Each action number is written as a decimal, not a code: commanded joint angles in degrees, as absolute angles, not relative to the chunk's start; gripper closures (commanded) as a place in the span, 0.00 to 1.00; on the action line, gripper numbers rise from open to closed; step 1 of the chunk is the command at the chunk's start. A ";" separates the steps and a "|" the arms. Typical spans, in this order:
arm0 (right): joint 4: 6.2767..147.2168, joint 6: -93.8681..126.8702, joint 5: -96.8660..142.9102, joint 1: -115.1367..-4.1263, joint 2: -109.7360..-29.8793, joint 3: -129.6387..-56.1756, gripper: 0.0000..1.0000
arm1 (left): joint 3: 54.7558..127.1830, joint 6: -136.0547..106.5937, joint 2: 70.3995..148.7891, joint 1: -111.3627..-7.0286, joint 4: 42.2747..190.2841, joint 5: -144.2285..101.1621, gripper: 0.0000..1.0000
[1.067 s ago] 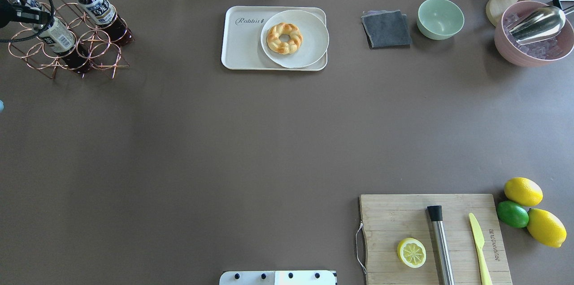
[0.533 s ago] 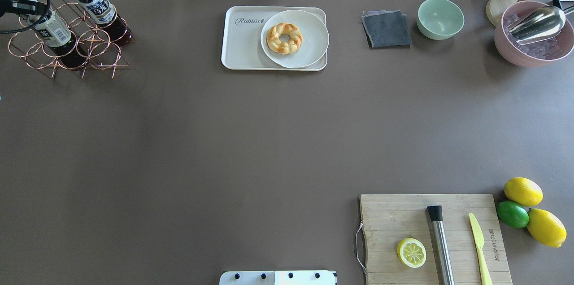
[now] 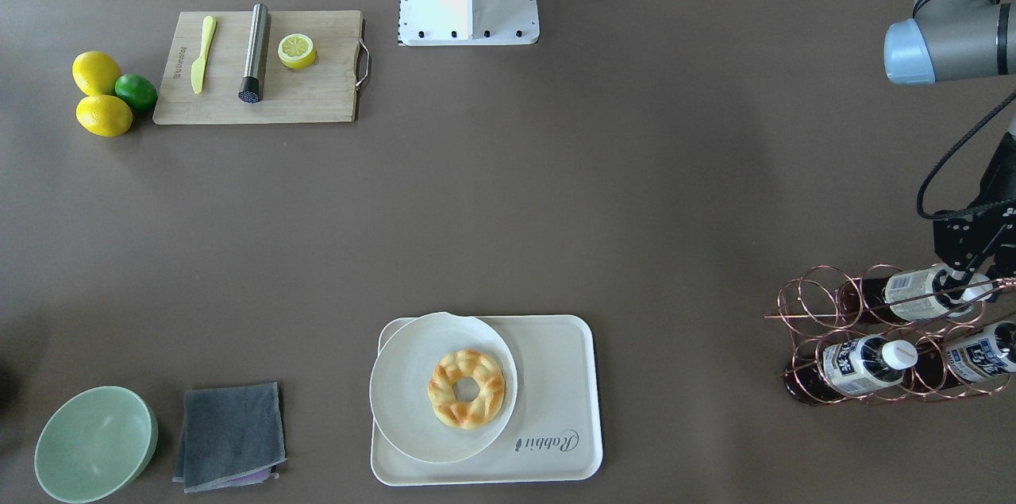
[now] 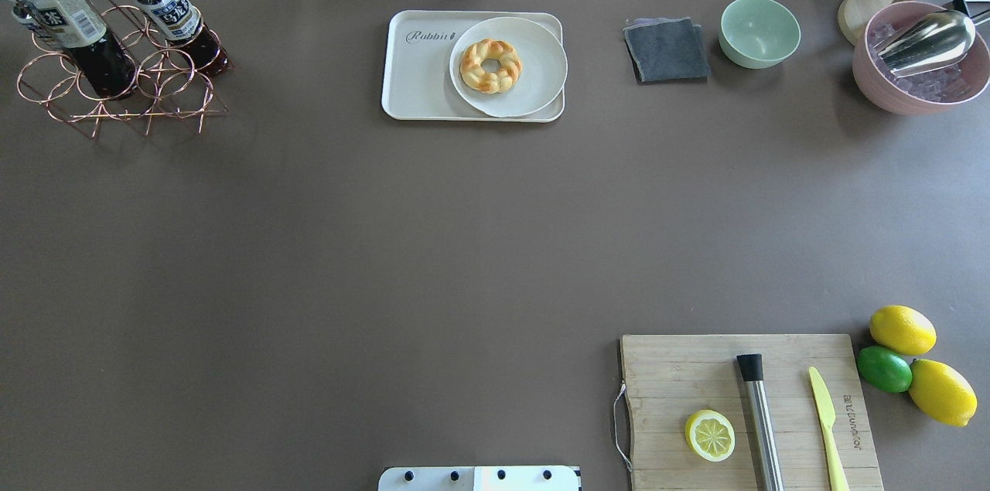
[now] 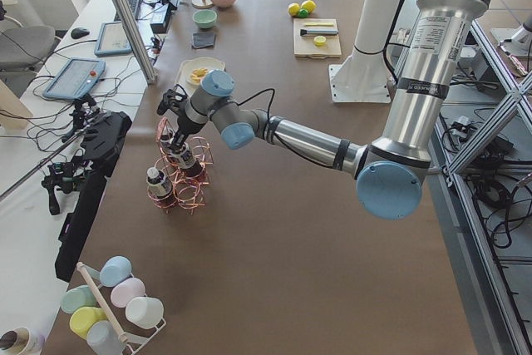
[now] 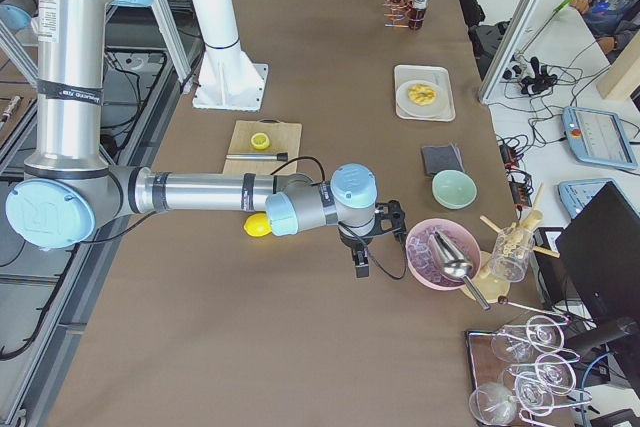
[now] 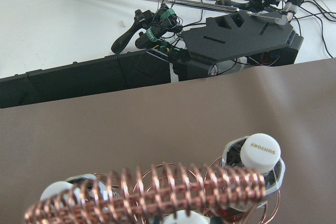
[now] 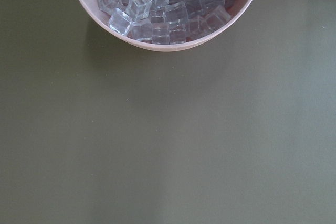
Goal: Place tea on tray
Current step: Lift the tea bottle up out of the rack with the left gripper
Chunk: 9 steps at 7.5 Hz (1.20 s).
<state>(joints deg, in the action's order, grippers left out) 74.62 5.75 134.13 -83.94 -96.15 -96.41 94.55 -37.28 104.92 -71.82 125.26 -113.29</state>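
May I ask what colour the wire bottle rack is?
The wire bottle rack is shiny copper, clearest in the left wrist view.

You had the pink ice bowl just ahead of the right gripper, the copper rack beneath the left gripper.

The counter is a smooth, matt brown sheet. At upper left the rack is shiny copper wire, and the tea sits in clear glossy plastic with a white cap. The tray looks like satin cream plastic. At lower right the cutting board is pale grained wood, with a brushed-steel rod on it. At upper right are a soft, matt grey cloth and a mirror-polished metal scoop.
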 commanded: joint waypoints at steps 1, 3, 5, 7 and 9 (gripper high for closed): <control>74.62 5.71 134.03 -83.94 -96.15 -96.42 0.00 | 100.25 -36.66 105.03 -75.49 120.26 -114.79 1.00; 74.62 5.80 134.12 -83.94 -96.15 -96.42 0.00 | 105.62 -36.56 104.50 -77.68 116.39 -114.87 1.00; 74.62 5.80 134.12 -83.94 -96.15 -96.33 0.00 | 112.47 -38.74 102.32 -77.44 111.64 -114.70 1.00; 74.62 5.80 134.12 -83.94 -96.24 -96.33 0.00 | 118.71 -41.57 102.48 -73.41 102.43 -113.48 1.00; 74.62 5.80 134.30 -83.94 -96.24 -96.42 0.00 | 120.14 -49.78 105.27 -67.10 100.12 -110.59 1.00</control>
<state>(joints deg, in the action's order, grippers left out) 74.62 5.80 134.13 -83.93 -96.22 -96.34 118.34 -42.92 102.85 -72.69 102.94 -113.39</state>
